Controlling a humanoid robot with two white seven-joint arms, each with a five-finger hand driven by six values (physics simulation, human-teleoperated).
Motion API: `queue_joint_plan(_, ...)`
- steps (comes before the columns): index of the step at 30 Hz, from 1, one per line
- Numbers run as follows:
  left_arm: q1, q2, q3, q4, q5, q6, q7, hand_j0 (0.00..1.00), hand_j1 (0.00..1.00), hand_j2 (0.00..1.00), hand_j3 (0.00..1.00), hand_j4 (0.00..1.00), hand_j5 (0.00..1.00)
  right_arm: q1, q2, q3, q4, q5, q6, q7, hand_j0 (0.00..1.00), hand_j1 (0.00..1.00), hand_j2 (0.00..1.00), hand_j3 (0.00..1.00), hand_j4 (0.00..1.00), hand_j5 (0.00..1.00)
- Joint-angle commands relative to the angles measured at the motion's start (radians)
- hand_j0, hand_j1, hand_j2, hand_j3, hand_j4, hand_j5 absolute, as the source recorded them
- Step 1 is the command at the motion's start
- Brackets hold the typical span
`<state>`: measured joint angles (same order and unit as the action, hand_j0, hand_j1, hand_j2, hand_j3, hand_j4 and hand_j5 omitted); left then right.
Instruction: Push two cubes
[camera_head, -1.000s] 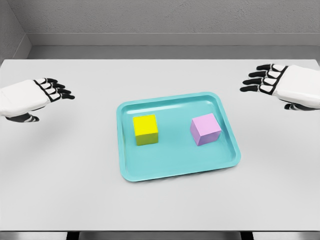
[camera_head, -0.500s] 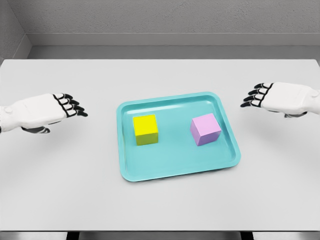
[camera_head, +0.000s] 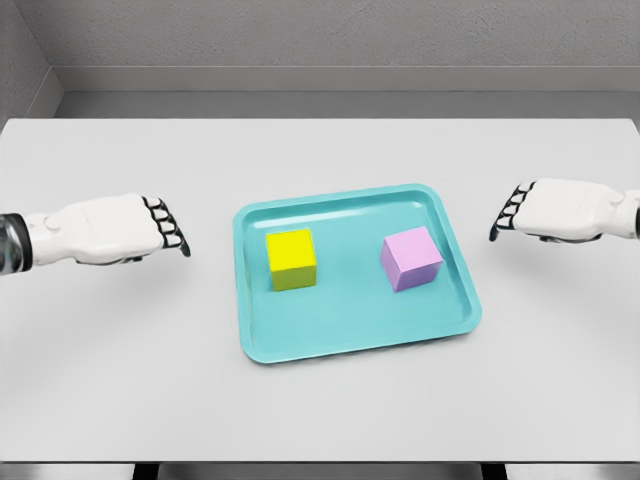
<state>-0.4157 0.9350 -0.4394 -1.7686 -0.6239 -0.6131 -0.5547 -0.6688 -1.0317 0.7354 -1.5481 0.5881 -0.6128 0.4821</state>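
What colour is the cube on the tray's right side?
Light purple cube, clearest in the head view, sitting in the tray.

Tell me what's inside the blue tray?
Two cubes sit inside the tray: a yellow cube on the left and a pink cube on the right, apart from each other. The tray floor right under each cube is covered, so that can't be seen.

Two cubes sit inside a shallow turquoise tray with rounded corners (camera_head: 455, 300). On the left half, the solid bright yellow cube (camera_head: 291, 258) rests flat on the tray floor, almost square to the camera. Over on the right half, the pale lilac-pink cube (camera_head: 410, 257) also sits flat, turned slightly so one corner faces forward. They stand well apart, level with each other, neither touching the rim.
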Motion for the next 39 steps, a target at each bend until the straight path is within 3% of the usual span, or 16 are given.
queue_joint_plan(1, 0.0, 0.016, -0.007, -0.017, 0.007, 0.002, -0.002, 0.68, 0.68, 0.68, 0.68, 0.68, 0.68, 0.0, 0.001, 0.001, -0.003, -0.008, 0.002, -0.002, 0.6, 0.6, 0.6, 0.6, 0.6, 0.6)
queue_joint_plan(4, -0.006, 0.016, -0.021, -0.018, 0.013, 0.002, -0.002, 0.68, 0.68, 0.68, 0.68, 0.68, 0.68, 0.0, 0.033, -0.001, -0.013, -0.007, 0.002, 0.0, 0.6, 0.6, 0.6, 0.6, 0.6, 0.6)
queue_joint_plan(6, -0.018, 0.01, -0.048, -0.018, 0.015, 0.002, -0.002, 0.68, 0.68, 0.68, 0.68, 0.68, 0.68, 0.003, 0.03, -0.001, -0.058, -0.007, 0.002, 0.001, 0.6, 0.6, 0.6, 0.6, 0.6, 0.6)
queue_joint_plan(16, -0.026, -0.01, -0.093, -0.018, 0.015, 0.002, -0.002, 0.69, 0.69, 0.69, 0.69, 0.69, 0.69, 0.009, 0.021, -0.002, -0.116, -0.008, 0.002, 0.001, 0.6, 0.6, 0.6, 0.6, 0.6, 0.6)
queue_joint_plan(24, -0.087, -0.064, -0.151, -0.017, 0.009, 0.002, -0.004, 0.69, 0.69, 0.69, 0.69, 0.69, 0.69, 0.025, 0.07, 0.006, -0.093, 0.009, 0.002, 0.003, 0.6, 0.6, 0.6, 0.6, 0.6, 0.6)
queue_joint_plan(33, -0.095, -0.091, -0.173, -0.012, 0.003, 0.002, -0.004, 0.69, 0.69, 0.69, 0.69, 0.69, 0.69, 0.032, 0.117, 0.007, -0.035, 0.015, 0.002, 0.001, 0.6, 0.6, 0.6, 0.6, 0.6, 0.6)
queue_joint_plan(39, -0.123, -0.113, -0.196, 0.0, 0.003, 0.002, -0.013, 0.69, 0.69, 0.69, 0.69, 0.69, 0.69, 0.04, 0.139, 0.007, -0.035, 0.01, 0.002, 0.0, 0.6, 0.6, 0.6, 0.6, 0.6, 0.6)
